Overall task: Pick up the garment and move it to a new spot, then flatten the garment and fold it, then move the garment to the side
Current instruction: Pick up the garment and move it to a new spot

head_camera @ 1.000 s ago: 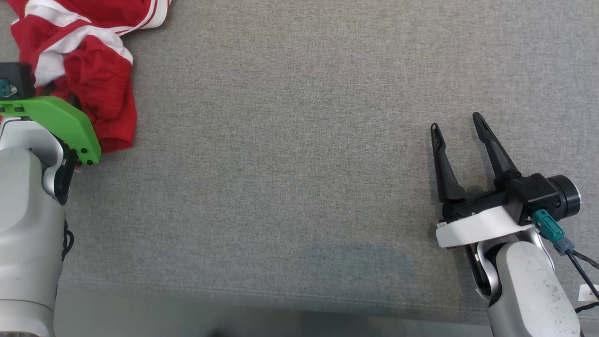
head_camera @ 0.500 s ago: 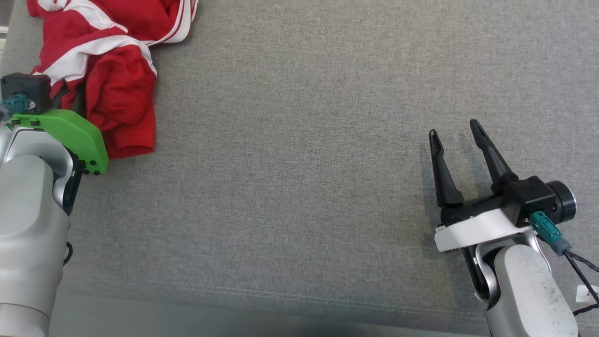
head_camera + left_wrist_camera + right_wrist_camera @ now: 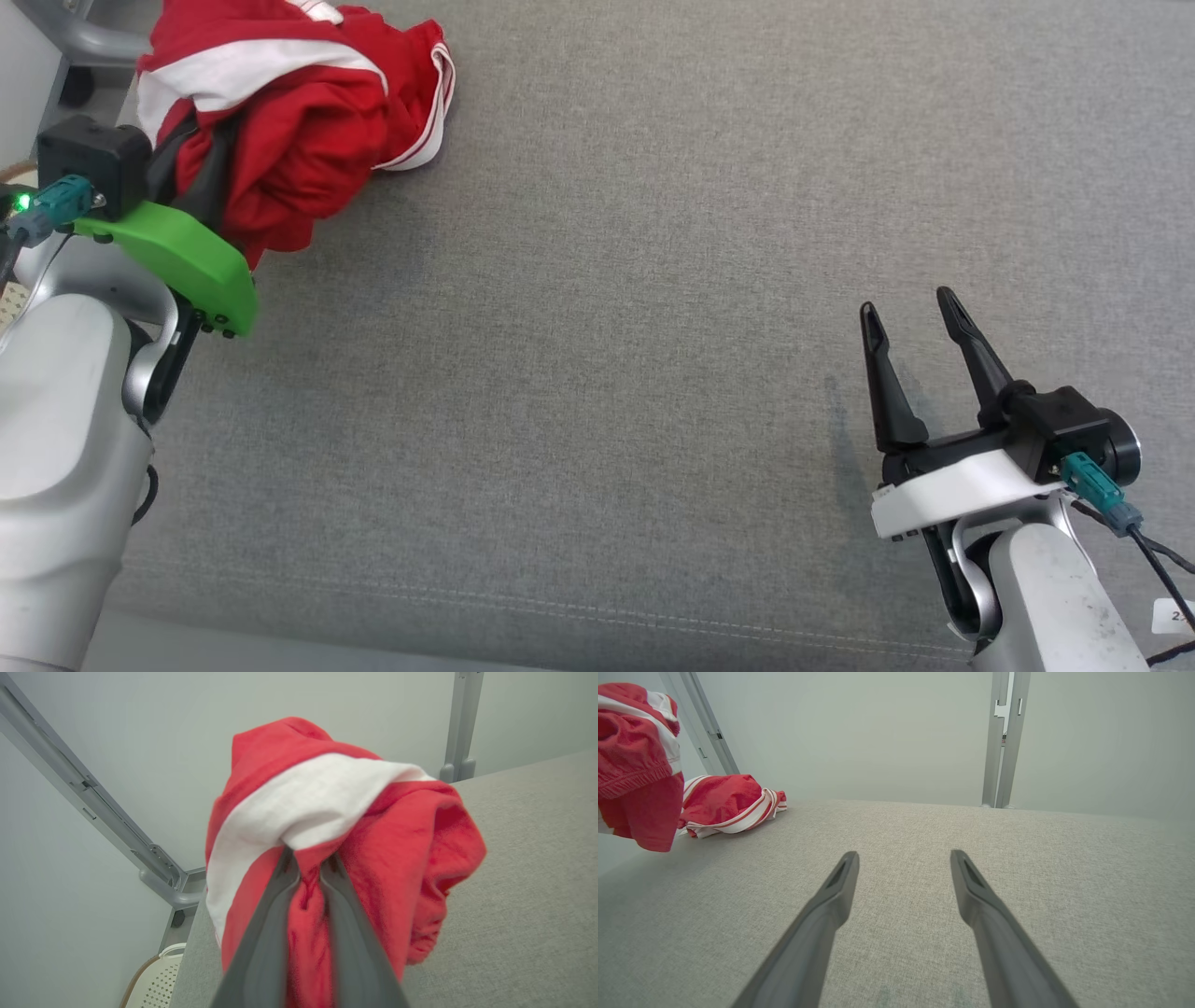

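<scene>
Left pincer (image 3: pixel 308 858): clenched on a fold of the red-and-white garment (image 3: pixel 280 140), fingers nearly together with cloth pinched between them.

Garment: at the counter's (image 3: pixel 607 373) far-left corner. The gripped bunch hangs clear of the counter. In the right wrist view a trailing part seems to lie on the counter just beyond it. It is bunched, so no clear long axis.

Right pincer (image 3: pixel 906 303): released, fingers spread with nothing between, over bare counter at its near-right side, well apart from the garment.

Judgement: the carry belongs to the left arm, and open counter lies to that arm's right.

Pale perforated basket (image 3: pixel 156 980) sits below the counter's left edge; contents not visible.
</scene>
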Tool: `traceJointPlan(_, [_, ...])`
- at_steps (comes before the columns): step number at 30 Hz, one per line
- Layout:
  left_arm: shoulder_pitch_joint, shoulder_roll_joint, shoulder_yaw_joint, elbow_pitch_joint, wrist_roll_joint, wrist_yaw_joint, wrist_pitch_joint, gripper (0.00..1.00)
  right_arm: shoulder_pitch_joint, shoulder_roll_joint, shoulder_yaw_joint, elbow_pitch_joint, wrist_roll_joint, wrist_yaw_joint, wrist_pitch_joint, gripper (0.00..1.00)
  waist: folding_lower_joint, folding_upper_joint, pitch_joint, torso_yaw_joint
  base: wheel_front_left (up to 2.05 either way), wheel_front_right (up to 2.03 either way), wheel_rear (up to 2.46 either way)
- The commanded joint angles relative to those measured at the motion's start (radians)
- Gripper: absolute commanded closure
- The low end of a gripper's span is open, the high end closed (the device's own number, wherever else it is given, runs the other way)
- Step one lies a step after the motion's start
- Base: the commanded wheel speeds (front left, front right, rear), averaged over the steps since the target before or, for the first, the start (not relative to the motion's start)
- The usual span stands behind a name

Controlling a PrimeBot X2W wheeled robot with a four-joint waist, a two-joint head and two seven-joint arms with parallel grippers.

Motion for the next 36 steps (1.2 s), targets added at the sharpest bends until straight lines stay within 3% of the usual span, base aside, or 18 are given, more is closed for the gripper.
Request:
traceJointPlan(1, [0.017, 0.001, -0.002, -0.029, -0.014, -0.001, 0.006, 1.0, 0.01, -0.005, -0.003, 0.001, 0.013, 0.0, -0.003, 0.0, 0.0, 0.0, -0.039, -0.019, 0.0, 0.0, 0.0])
traceJointPlan(7, [0.079, -0.04, -0.029, -0.199, -0.033, 0.025, 0.046, 1.0, 0.024, -0.005, -0.01, 0.004, 0.024, 0.0, -0.003, 0.0, 0.0, 0.0, -0.07, -0.073, 0.0, 0.0, 0.0])
traceJointPlan(14, [0.132, -0.166, -0.094, -0.246, -0.056, 0.045, 0.048, 1.0, 0.024, -0.005, -0.018, 0.004, 0.03, 0.0, -0.003, 0.0, 0.0, 0.0, -0.076, -0.157, 0.0, 0.0, 0.0])
traceJointPlan(18, [0.132, -0.264, -0.14, -0.162, -0.059, 0.046, 0.015, 1.0, 0.018, -0.005, -0.013, 0.003, 0.037, 0.0, -0.003, 0.0, 0.0, 0.0, -0.067, -0.223, 0.0, 0.0, 0.0])
traceJointPlan(24, [0.095, -0.35, -0.182, -0.002, -0.058, 0.042, -0.027, 1.0, 0.015, -0.004, 0.001, 0.001, 0.053, 0.0, -0.003, 0.0, 0.0, 0.0, -0.045, -0.304, 0.0, 0.0, 0.0])
traceJointPlan(36, [0.05, -0.399, -0.275, 0.248, -0.108, 0.027, -0.123, 1.0, 0.008, -0.004, 0.023, 0.0, 0.073, 0.0, -0.003, 0.0, 0.0, 0.0, -0.016, -0.433, 0.0, 0.0, 0.0])
